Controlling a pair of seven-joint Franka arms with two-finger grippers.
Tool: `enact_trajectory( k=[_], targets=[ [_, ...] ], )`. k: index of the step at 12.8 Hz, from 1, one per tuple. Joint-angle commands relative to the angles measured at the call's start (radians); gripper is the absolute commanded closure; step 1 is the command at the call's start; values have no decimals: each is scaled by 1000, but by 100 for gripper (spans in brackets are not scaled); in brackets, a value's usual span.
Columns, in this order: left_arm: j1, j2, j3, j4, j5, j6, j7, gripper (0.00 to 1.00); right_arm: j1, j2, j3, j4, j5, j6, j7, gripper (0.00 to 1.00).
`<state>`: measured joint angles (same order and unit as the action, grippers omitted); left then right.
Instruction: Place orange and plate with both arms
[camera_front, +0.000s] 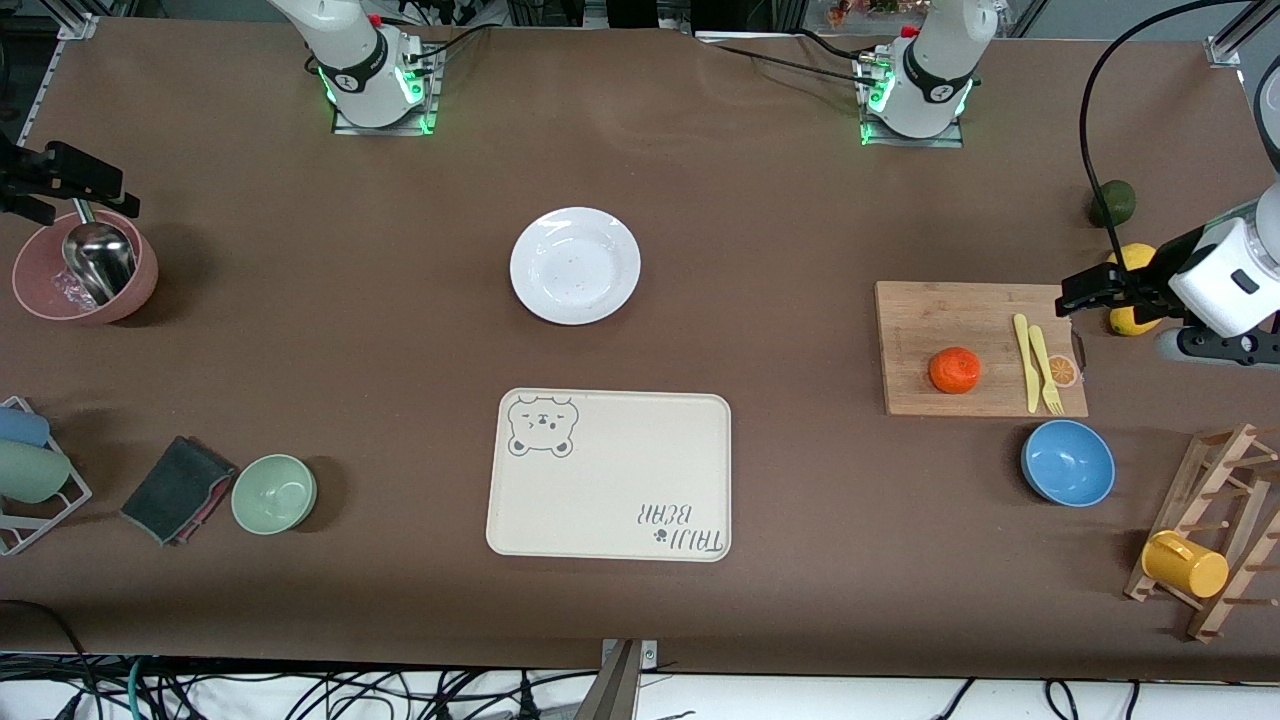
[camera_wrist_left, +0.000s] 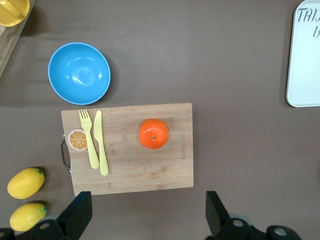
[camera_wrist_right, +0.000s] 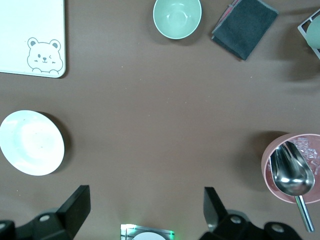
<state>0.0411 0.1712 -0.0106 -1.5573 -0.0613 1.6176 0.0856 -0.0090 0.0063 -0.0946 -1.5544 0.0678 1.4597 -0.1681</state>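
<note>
orange (camera_front: 954, 370) sits on the wooden cutting board (camera_front: 940, 320) at the left arm's end of the table, roughly mid-board, apart from the yellow fork (camera_front: 1046, 370) and yellow knife (camera_front: 1026, 362) that lie side by side on the same board. small orange-slice picture (camera_front: 1062, 371) at the board's handle edge, just beside the fork.

left gripper (camera_front: 1068, 296) hangs in the air over the board's edge on the lemon side, jaws spread wide, nothing held. in the left wrist view the orange (camera_wrist_left: 153, 133) lies ahead of the gap between the two fingers (camera_wrist_left: 77, 212), well apart from both, no contact.

plate (camera_front: 575, 265) lies flat on the table mid-way between the two bases, farther from the front camera than the cream bear tray (camera_front: 610, 474), gap between them. plate is bare.

right gripper (camera_front: 75, 185) is up over the pink bowl (camera_front: 40, 290) at the right arm's end, jaws wide apart, empty. metal scoop (camera_front: 98, 258) lies in that bowl. right wrist view: plate (camera_wrist_right: 31, 142) is off to one side of the fingers (camera_wrist_right: 75, 207), not between them, well apart.

others: blue bowl (camera_front: 1068, 462) near the board, nearer the camera; green bowl (camera_front: 274, 493) beside a dark folded cloth (camera_front: 176, 488); two lemons (camera_wrist_left: 25, 183) near the board's handle; dark green fruit (camera_front: 1112, 203); yellow mug (camera_front: 1184, 565) on a wooden rack (camera_front: 1215, 470).
</note>
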Motion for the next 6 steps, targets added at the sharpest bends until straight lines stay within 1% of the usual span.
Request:
enact_trajectory(
  k=[1,6],
  targets=[
    [6,5,-2,16,-29,-10,9,0,-2,-26,-7,-7,7,-10,-5,0],
    [6,5,-2,17,-29,-10,9,0,-2,-25,-4,-6,3,4,-8,0]
  ],
)
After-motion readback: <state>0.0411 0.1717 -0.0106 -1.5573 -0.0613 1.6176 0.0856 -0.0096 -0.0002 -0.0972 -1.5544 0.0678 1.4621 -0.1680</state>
